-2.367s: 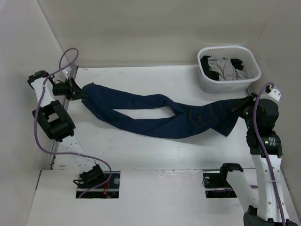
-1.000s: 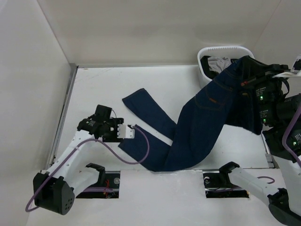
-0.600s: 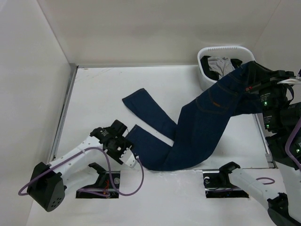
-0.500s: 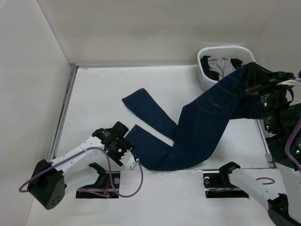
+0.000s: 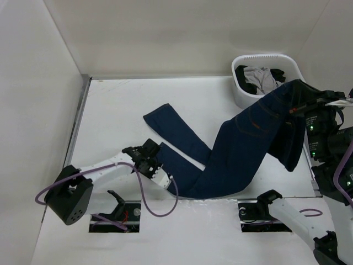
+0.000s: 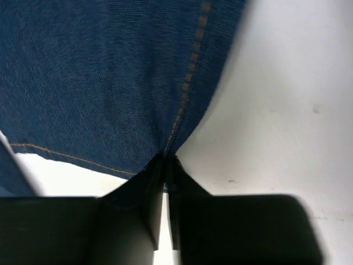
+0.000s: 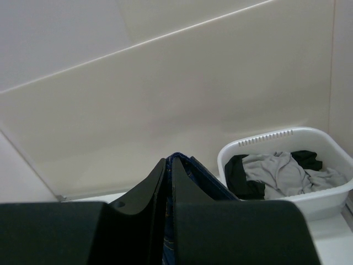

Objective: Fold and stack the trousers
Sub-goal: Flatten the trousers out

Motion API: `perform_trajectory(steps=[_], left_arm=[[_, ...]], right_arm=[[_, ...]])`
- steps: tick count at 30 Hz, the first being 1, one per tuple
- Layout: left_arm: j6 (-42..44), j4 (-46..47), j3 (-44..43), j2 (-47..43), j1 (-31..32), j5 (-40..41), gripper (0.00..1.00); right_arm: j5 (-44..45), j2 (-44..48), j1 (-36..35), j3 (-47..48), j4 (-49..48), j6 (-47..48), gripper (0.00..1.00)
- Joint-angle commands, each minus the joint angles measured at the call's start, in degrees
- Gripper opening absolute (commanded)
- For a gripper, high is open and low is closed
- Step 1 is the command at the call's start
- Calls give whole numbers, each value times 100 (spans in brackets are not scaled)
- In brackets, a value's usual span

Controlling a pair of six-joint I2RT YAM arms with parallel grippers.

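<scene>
The dark navy trousers (image 5: 242, 149) hang from the right and trail across the white table (image 5: 127, 105). My right gripper (image 5: 300, 107) is shut on the waist end and holds it up in the air; in the right wrist view the cloth (image 7: 182, 165) shows pinched between its jaws (image 7: 168, 163). One leg (image 5: 171, 127) lies flat toward the back left. My left gripper (image 5: 157, 152) is low on the table, shut on the hem of the nearer leg; in the left wrist view the denim (image 6: 110, 83) bunches at its jaw tips (image 6: 166, 160).
A white basket (image 5: 242, 96) with grey and black clothes stands at the back right, also in the right wrist view (image 7: 325, 193). White walls enclose the table on the left, back and right. The arm bases sit in cut-outs at the near edge.
My left gripper has moved right along the near edge and closed on the near leg's hem. My right gripper has raised the waist end; earlier the trousers lay stretched between both grippers.
</scene>
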State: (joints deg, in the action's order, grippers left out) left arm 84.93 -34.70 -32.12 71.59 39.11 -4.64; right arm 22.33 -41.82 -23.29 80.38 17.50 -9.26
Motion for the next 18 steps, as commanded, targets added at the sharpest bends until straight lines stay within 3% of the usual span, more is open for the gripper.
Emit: perform_trajectory(steps=[1, 4, 8, 11, 12, 15, 18], left_arm=[[-932, -386, -135, 443, -153, -168, 0], [-1512, -1877, -1021, 216, -609, -658, 0], [-1699, -4731, -2725, -84, -1375, -1722, 0], [-1619, -7019, -4228, 406, -1682, -2897, 0], [-2011, -7016, -4433, 426, -1797, -3032, 0], [-1858, -7007, -4041, 740, -1964, -3174, 0], [-1629, -7007, -3714, 2081, -2376, -3279, 0]], right_arm=[[52, 87, 39, -13, -440, -41, 3], [44, 113, 48, -92, -475, -50, 3], [44, 166, 83, -215, -554, -6, 3], [0, 201, 171, -233, -563, 11, 3], [-9, 201, 206, -233, -563, 12, 3], [-105, 192, 329, -216, -528, 38, 3], [-123, 96, 566, -172, -423, 152, 3]])
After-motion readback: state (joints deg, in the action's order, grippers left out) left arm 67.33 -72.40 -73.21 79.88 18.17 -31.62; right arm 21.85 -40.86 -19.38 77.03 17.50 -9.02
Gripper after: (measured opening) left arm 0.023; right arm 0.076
